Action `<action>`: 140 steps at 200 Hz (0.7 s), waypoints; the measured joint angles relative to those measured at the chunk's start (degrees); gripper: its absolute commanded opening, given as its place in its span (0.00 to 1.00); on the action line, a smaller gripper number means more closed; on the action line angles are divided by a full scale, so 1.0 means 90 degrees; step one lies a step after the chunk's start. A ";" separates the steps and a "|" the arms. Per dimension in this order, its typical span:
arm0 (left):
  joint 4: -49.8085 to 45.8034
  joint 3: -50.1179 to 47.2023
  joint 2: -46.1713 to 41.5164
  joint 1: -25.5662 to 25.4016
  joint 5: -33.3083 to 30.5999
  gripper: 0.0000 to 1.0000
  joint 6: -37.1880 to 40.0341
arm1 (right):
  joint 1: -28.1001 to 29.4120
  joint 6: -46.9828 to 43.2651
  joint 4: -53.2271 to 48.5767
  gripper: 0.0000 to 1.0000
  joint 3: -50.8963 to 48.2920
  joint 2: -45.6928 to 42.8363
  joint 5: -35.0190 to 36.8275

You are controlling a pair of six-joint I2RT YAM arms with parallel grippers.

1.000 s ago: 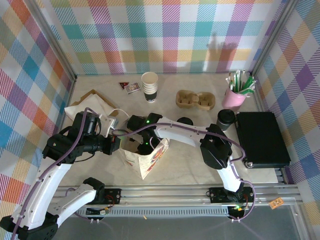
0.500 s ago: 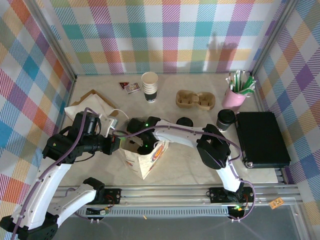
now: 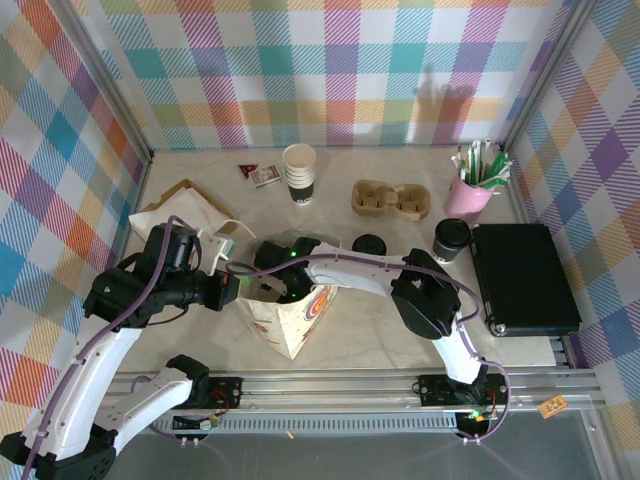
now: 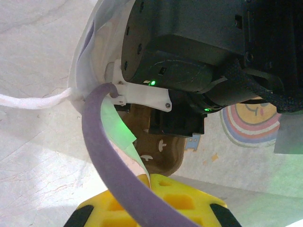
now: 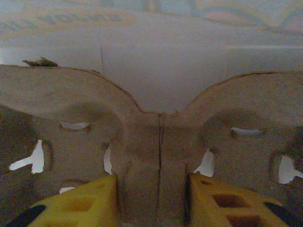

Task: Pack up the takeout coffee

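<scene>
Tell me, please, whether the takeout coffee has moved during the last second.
No; the takeout coffee stays put against the black case's upper-left corner.

— Any room left in the bag point(image 3: 292, 322)?

— Little. My right gripper point(image 5: 151, 178) is down inside it, and the carrier point(image 5: 156, 123) spans the whole width before my fingers, with only the paper wall above it. My left gripper point(image 3: 232, 290) pinches the rim on the left, and my right arm point(image 3: 350, 268) lies across the mouth.

— And around the coffee point(image 3: 452, 238)?

— Tight on its right, where the black case point(image 3: 522, 265) sits just beside it. The lids point(image 3: 370, 243) are near on its left, with a gap between. The table point(image 3: 365, 325) in front of it is bare, so a gripper could pass there.
</scene>
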 measured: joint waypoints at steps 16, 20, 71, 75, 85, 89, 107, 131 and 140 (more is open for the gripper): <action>-0.0029 0.0010 -0.0012 0.0000 -0.0007 0.00 0.0000 | 0.0000 0.0085 -0.0046 0.51 0.0007 -0.0002 0.0024; -0.0032 0.0010 -0.0017 0.0000 -0.0015 0.00 0.0000 | 0.0000 0.0087 -0.0068 0.53 0.0015 -0.0002 0.0029; -0.0032 0.0029 -0.0022 0.0000 -0.0097 0.00 0.0029 | -0.0005 0.0274 -0.0610 0.67 0.0544 -0.0002 0.0163; -0.0032 0.0029 -0.0022 0.0000 -0.0112 0.00 0.0032 | -0.0005 0.0265 -0.0651 0.68 0.0605 -0.0002 0.0177; -0.0034 0.0034 -0.0022 0.0000 -0.0126 0.00 0.0044 | -0.0005 0.0294 -0.0731 0.70 0.0755 -0.0017 0.0204; -0.0034 0.0034 -0.0022 0.0000 -0.0129 0.00 0.0044 | -0.0005 0.0284 -0.0775 0.70 0.0814 -0.0019 0.0214; -0.0034 0.0034 -0.0022 0.0000 -0.0172 0.00 0.0046 | -0.0005 0.0291 -0.0916 0.73 0.1010 -0.0068 0.0221; -0.0036 0.0034 -0.0022 0.0000 -0.0189 0.00 0.0046 | 0.0000 0.0291 -0.1129 0.75 0.1248 -0.0153 0.0267; -0.0034 0.0034 -0.0024 0.0000 -0.0194 0.00 0.0046 | 0.0000 0.0291 -0.1224 0.75 0.1375 -0.0172 0.0284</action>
